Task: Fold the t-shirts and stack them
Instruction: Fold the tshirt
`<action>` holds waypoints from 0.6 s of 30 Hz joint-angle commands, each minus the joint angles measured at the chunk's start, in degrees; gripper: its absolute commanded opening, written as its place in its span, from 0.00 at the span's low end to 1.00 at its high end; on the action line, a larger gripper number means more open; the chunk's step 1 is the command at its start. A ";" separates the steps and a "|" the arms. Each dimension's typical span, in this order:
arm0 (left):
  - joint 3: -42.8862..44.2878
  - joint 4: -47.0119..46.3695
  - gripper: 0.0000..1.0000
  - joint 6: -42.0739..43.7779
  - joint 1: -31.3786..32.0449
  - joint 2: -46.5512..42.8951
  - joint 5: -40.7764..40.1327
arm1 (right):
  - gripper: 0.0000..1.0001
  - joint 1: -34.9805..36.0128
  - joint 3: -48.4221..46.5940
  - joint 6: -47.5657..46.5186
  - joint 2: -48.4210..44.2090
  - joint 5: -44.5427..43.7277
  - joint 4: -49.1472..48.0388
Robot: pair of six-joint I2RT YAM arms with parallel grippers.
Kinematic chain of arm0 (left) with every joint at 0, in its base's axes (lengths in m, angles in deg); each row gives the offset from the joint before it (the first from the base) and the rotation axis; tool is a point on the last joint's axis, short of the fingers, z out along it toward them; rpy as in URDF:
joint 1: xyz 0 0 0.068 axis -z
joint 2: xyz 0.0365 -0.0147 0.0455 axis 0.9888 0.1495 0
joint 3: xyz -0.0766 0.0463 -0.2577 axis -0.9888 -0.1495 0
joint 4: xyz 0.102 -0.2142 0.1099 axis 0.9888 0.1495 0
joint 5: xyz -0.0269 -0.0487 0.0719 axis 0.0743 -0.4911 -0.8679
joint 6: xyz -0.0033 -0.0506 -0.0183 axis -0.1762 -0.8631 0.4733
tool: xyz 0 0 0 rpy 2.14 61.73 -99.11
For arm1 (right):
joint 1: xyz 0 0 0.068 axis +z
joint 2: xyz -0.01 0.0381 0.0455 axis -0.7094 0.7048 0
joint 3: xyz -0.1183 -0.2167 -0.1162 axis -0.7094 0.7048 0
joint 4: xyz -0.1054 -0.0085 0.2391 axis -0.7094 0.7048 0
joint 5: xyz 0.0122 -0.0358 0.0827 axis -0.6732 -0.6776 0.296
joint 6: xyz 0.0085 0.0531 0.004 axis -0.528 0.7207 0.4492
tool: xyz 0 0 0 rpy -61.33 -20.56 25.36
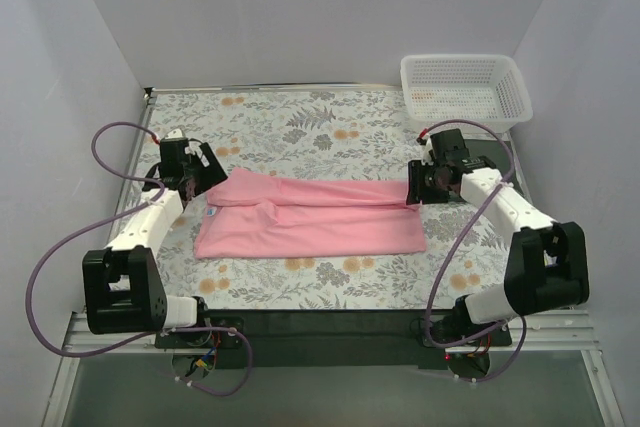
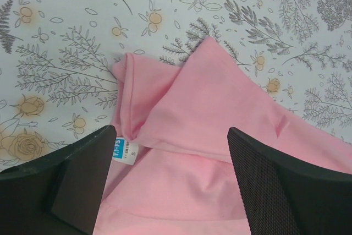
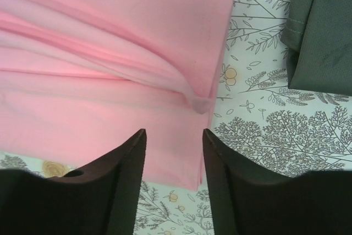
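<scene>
The light pink t-shirt (image 1: 310, 222) lies folded lengthwise as a long band across the middle of the table. My left gripper (image 1: 207, 187) hovers over its left end, the collar end. In the left wrist view it (image 2: 171, 136) is open wide above the pink cloth (image 2: 203, 97) and the neck label (image 2: 125, 151), holding nothing. My right gripper (image 1: 415, 187) is at the shirt's right end. The right wrist view shows it (image 3: 174, 133) open over the hem edge (image 3: 99, 53), with nothing pinched. A dark green t-shirt (image 3: 322, 31) lies folded just beyond, hidden under the right arm in the top view.
A white mesh basket (image 1: 465, 89) stands at the back right corner. The floral table cloth (image 1: 300, 122) covers the whole table, with walls close on the left, back and right. Both arm bases sit at the near edge.
</scene>
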 commanded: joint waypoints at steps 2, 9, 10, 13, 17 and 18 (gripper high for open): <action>3.20 -1.21 0.77 1.59 1.12 1.44 5.55 | 0.49 0.87 1.93 0.21 -6.02 3.81 -1.77; 11.02 -4.38 0.61 5.02 6.13 14.18 4.69 | 0.55 0.79 5.80 0.21 -11.47 7.41 -5.82; 11.99 -4.47 0.59 5.37 6.22 15.85 4.16 | 0.55 0.78 6.06 0.04 -11.74 7.85 -5.82; 15.77 -4.82 0.50 5.46 6.39 21.04 2.83 | 0.56 0.87 7.03 -0.14 -12.97 9.17 -6.52; 19.37 -5.26 0.47 6.51 6.57 25.96 0.90 | 0.56 0.87 8.43 -0.49 -14.46 9.61 -6.87; 19.99 -5.26 0.47 6.60 6.66 27.36 0.73 | 0.56 0.87 9.05 -0.58 -14.99 9.70 -6.96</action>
